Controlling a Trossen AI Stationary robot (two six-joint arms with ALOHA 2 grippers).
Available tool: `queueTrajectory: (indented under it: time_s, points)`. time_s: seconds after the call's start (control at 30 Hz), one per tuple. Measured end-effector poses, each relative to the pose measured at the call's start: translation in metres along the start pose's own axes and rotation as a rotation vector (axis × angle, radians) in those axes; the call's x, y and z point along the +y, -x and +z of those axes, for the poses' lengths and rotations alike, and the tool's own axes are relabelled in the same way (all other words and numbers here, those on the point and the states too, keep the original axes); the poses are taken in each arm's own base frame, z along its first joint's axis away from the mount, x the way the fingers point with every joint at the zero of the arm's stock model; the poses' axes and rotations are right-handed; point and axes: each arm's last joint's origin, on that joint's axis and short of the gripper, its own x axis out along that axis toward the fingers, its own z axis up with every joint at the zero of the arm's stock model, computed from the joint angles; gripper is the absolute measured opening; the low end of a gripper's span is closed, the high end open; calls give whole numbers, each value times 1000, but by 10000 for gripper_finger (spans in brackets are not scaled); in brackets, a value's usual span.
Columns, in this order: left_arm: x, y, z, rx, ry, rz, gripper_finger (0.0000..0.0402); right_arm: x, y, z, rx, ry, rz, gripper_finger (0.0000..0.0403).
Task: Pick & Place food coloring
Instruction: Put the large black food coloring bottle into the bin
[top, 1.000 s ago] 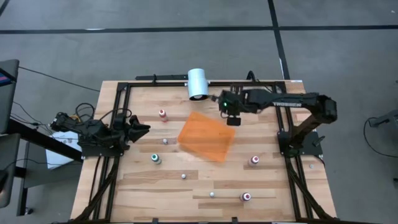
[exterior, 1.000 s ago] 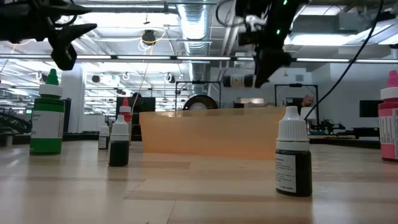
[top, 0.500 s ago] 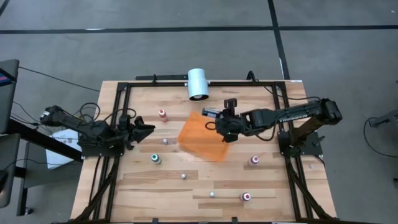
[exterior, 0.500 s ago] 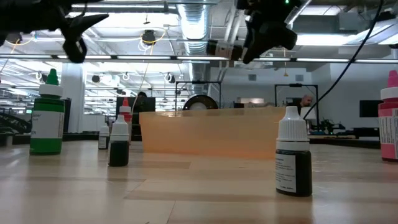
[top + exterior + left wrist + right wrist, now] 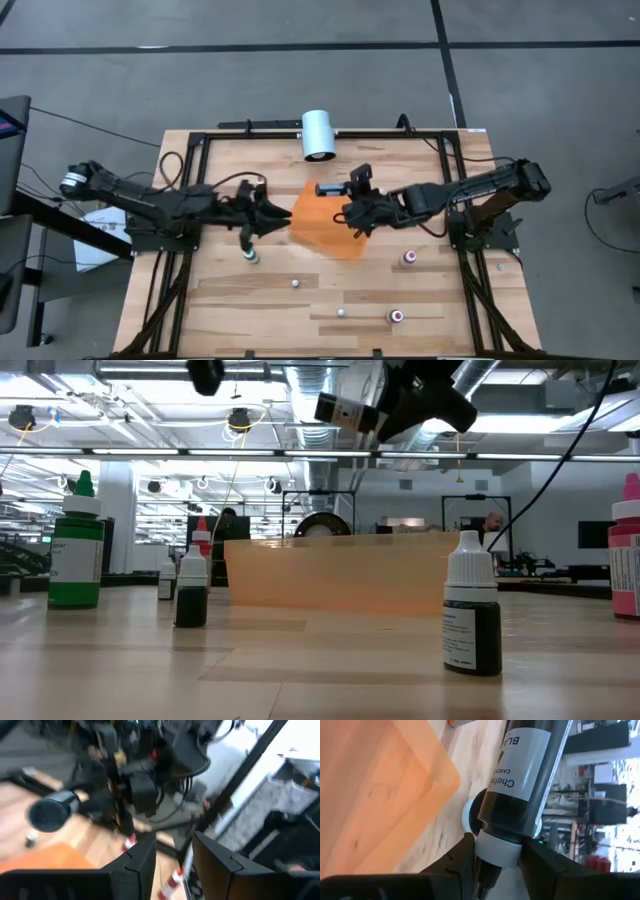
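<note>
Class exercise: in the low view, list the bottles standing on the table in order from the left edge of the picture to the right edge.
Green bottle → small white-capped bottle farther back → small dark bottle with a white cap → bottle with a red tip → larger dark bottle with a white cap → pink bottle, cut off by the right edge.

1. High view — straight down over the whole pale wooden worktop (image 5: 330,290).
2. Low view — level across it, close to a dark-filled white-capped bottle (image 5: 472,617).
3. Both share the translucent orange plastic bin (image 5: 330,222), which the right wrist view sees close up.
</note>
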Motion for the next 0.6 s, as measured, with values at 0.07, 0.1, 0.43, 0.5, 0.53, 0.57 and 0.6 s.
queueTrajectory:
  time_s: [0.07,0.1,0.43,0.5,0.53,0.57,0.6]
  points:
    - [1,-10,6,89,-3,29,119,1,2,1,5,32,-13,131]
    - [2,-15,9,126,-3,53,119,1,2,1,7,53,-18,132]
    - [12,-51,50,318,-59,149,119,1,4,1,57,258,-66,123]
    - [15,-57,56,346,-79,163,119,2,4,1,58,267,-67,128]
    - [19,-59,58,368,-82,186,119,2,5,2,55,268,-67,130]
    - [23,-60,59,391,-86,208,119,3,6,2,53,270,-67,132]
    - [26,-61,61,408,-87,227,119,3,6,3,50,275,-67,132]
